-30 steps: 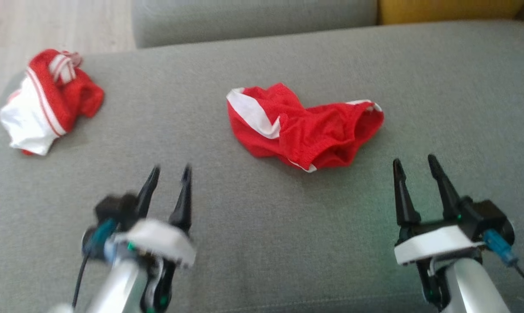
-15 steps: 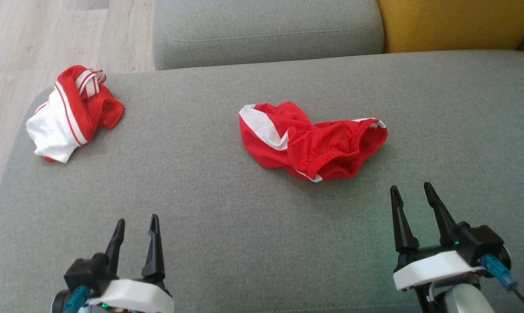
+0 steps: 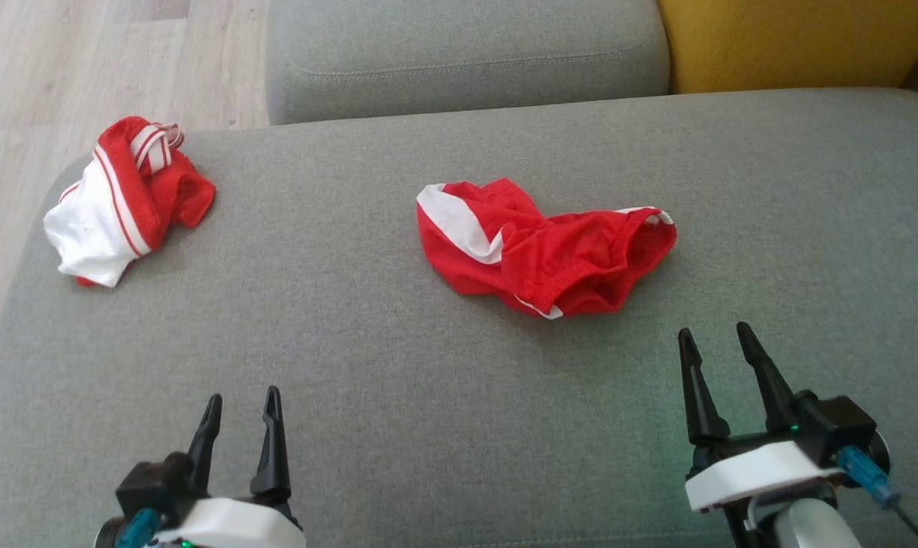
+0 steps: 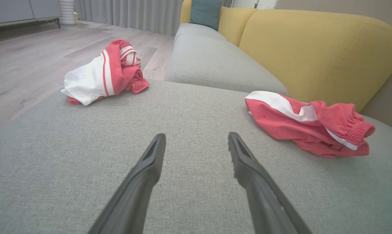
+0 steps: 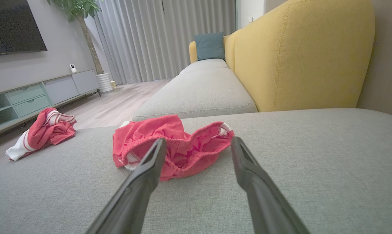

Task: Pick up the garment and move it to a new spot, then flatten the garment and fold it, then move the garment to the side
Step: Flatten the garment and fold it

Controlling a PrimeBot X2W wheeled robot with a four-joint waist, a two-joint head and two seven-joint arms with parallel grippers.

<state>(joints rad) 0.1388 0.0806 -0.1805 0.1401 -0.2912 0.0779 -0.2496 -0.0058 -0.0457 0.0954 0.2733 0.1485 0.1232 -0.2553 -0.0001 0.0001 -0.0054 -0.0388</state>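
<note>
Well beyond the left hand point(image 3: 243, 396), leftward, lies the crumpled garment point(image 3: 124, 199).

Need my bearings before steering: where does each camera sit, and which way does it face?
Head view: on the head, looking forward and down at the grey sofa seat; open left gripper lower left, open right gripper lower right.
Left wrist view: low over the seat, looking along its two dark fingers between the crumpled red-and-white jersey and the red mesh shorts.
Right wrist view: likewise low, fingers aimed at the shorts, yellow backrest beyond.
Shared: all three show both garments.
</note>
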